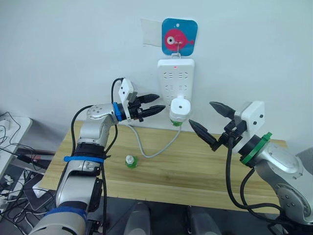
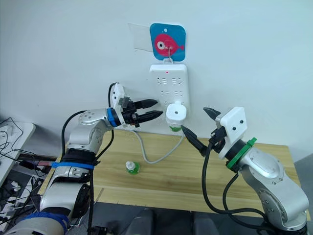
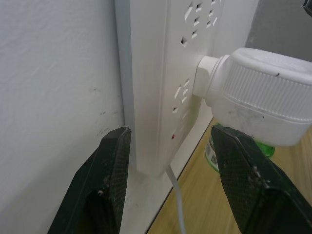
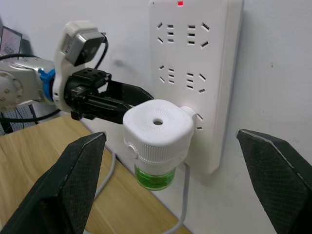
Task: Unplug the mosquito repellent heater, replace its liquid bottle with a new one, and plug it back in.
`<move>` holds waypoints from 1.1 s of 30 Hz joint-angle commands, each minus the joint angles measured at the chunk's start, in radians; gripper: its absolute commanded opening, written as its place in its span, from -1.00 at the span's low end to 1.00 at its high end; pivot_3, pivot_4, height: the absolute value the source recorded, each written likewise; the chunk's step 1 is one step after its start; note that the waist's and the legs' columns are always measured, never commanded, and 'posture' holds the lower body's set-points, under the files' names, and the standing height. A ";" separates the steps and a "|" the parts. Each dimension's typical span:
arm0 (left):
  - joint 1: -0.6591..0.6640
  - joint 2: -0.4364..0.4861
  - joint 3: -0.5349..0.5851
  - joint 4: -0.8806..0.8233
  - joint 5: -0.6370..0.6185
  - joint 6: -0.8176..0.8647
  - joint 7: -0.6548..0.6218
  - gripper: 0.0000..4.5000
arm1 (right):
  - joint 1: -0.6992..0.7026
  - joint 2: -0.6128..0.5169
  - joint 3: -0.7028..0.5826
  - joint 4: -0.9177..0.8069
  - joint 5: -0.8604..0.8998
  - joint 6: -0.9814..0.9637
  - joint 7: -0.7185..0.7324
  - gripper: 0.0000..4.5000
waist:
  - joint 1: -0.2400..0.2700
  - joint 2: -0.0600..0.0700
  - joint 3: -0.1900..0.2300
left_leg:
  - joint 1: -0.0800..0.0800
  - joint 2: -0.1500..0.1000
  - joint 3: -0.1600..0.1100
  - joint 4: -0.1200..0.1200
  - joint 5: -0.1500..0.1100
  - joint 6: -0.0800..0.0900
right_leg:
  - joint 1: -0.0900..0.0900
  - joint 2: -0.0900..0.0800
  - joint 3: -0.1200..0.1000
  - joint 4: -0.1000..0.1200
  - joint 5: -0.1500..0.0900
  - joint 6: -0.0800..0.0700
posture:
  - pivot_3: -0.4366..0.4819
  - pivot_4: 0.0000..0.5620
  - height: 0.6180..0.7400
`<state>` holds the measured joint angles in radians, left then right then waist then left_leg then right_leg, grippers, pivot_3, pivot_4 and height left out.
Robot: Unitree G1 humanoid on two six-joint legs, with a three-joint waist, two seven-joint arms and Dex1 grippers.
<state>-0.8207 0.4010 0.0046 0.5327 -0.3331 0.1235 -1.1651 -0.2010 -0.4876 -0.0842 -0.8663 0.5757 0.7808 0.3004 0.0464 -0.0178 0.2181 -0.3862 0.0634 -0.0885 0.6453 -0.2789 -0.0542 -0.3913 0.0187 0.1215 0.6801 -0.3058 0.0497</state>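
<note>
A wooden table (image 1: pixel 205 171) runs along a white wall (image 1: pixel 73 49). On that wall hangs a long white power strip (image 1: pixel 175 83), a red light at its 12 o'clock end, hooked under a blue fish sticker (image 1: pixel 179 36); its white cable (image 1: pixel 156 151) drops from the 6 o'clock end and loops across the tabletop.

The mosquito repellent heater (image 1: pixel 179 109) sits plugged into the strip's lower sockets, round vent hole facing up, with a green liquid bottle (image 4: pixel 155 177) screwed beneath it, just above the table.

The left gripper (image 1: pixel 152 104) hovers at the heater's 9 o'clock, just beside the strip's edge, its fingers (image 3: pixel 109 180) moderately parted and holding nothing; the left wrist view shows them straddling the strip's lower corner without touching. The right gripper (image 1: pixel 209 122) waits at the heater's 4 o'clock, near but apart from it, fingers (image 4: pixel 80 180) spread wide and empty.

A small spare bottle (image 1: pixel 130 161), green with a pale cap, stands upright on the table at the heater's 7 o'clock, well apart from both grippers, just beside the cable loop
</note>
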 commanded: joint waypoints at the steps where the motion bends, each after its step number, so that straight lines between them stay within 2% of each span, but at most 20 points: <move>1: -0.065 -0.016 -0.003 0.076 0.012 -0.067 -0.037 0.20 | 0.004 0.007 -0.005 -0.061 0.027 0.016 -0.029 1.00 | -0.001 0.000 0.003 | 0.000 0.000 0.000 0.000 0.000 0.000 | 0.000 0.000 -0.001 0.000 0.000 0.000 | 0.20 -0.17 1.00; 10: -0.165 -0.049 0.001 0.265 0.044 -0.180 -0.110 0.20 | 0.028 0.000 -0.024 -0.106 0.069 0.058 -0.069 1.00 | -0.014 0.000 0.009 | -0.004 -0.001 -0.006 0.001 0.000 0.000 | 0.000 -0.001 -0.006 0.000 0.000 0.000 | 0.19 -0.18 1.00; 15: -0.208 -0.044 0.015 0.351 0.064 -0.215 -0.108 0.20 | 0.035 -0.013 -0.038 -0.118 0.082 0.067 -0.078 1.00 | -0.018 0.001 0.010 | -0.010 -0.001 -0.018 0.001 0.004 -0.007 | 0.000 -0.002 -0.017 0.000 0.000 -0.001 | 0.17 -0.19 1.00; 21: -0.186 -0.032 0.028 0.335 0.066 -0.202 -0.084 0.20 | 0.037 -0.018 -0.038 -0.120 0.089 0.068 -0.094 1.00 | -0.025 0.002 0.011 | -0.011 -0.001 -0.024 0.000 0.008 -0.013 | 0.000 -0.002 -0.023 0.002 0.000 -0.001 | 0.17 -0.20 1.00; 27: -0.195 -0.066 0.022 0.333 0.064 -0.192 -0.058 0.20 | 0.019 -0.010 -0.029 -0.106 0.092 0.070 -0.109 1.00 | -0.023 0.002 0.011 | -0.011 -0.002 -0.025 0.000 0.011 -0.017 | 0.001 -0.002 -0.024 0.002 0.000 -0.001 | 0.17 -0.20 1.00; 33: -0.204 -0.106 -0.003 0.293 0.054 -0.186 -0.123 0.20 | 0.008 -0.013 -0.033 -0.097 0.102 0.073 -0.116 1.00 | -0.022 0.002 0.014 | -0.013 -0.004 -0.027 0.000 0.013 -0.020 | 0.001 -0.004 -0.026 0.002 0.000 -0.001 | 0.18 -0.17 1.00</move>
<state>-0.9997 0.3039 0.0079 0.8844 -0.2664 -0.0648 -1.2541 -0.1810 -0.4995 -0.0987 -0.9385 0.6632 0.8610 0.1906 0.0248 -0.0159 0.2320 -0.3989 0.0598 -0.1159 0.6454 -0.2661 -0.0752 -0.3901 0.0146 0.0958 0.6821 -0.3059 0.0492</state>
